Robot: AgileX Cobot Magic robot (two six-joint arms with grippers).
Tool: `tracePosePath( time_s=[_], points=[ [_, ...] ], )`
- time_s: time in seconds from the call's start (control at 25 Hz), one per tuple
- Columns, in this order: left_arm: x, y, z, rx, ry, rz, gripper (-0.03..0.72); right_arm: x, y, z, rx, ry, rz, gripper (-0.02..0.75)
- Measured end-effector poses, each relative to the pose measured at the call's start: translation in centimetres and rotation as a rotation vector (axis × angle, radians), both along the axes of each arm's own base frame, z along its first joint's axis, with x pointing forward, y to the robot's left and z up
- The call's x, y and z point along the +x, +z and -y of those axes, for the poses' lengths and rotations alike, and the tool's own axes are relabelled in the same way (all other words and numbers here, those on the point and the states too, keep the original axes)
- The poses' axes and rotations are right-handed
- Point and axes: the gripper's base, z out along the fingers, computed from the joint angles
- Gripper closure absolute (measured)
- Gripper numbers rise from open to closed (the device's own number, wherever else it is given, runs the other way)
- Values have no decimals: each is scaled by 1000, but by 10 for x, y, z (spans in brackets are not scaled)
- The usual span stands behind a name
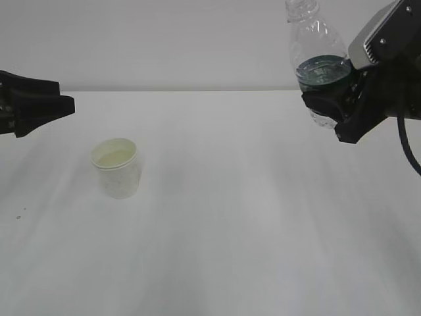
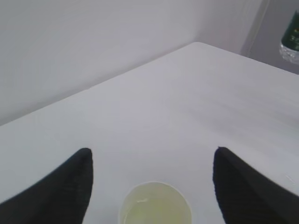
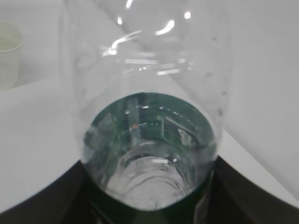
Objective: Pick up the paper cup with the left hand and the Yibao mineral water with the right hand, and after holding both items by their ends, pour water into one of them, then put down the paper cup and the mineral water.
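Observation:
The paper cup (image 1: 117, 167) stands upright on the white table at the left, its pale yellowish inside showing; it also shows in the left wrist view (image 2: 155, 205) and far off in the right wrist view (image 3: 8, 53). My left gripper (image 1: 62, 105) is open and empty, up and to the left of the cup; in its wrist view (image 2: 152, 158) the cup lies low between the spread fingers. My right gripper (image 1: 332, 105) is shut on the Yibao mineral water (image 1: 319, 66), held upright above the table at the upper right, capless; the bottle fills the right wrist view (image 3: 149, 140).
The white table (image 1: 250, 217) stretches across the scene with a plain pale wall behind it. The table's far corner shows in the left wrist view (image 2: 198, 44), with the bottle's green label (image 2: 292, 35) at the right edge.

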Motion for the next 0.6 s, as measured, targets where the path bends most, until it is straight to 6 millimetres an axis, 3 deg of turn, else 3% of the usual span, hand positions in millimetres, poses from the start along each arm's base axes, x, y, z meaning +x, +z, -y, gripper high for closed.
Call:
tracePosePath(
  time_s=[0.6],
  points=[
    [-2,-2,1,7,-18,-28,116,4,4,4,18,-55,39,302]
  ],
)
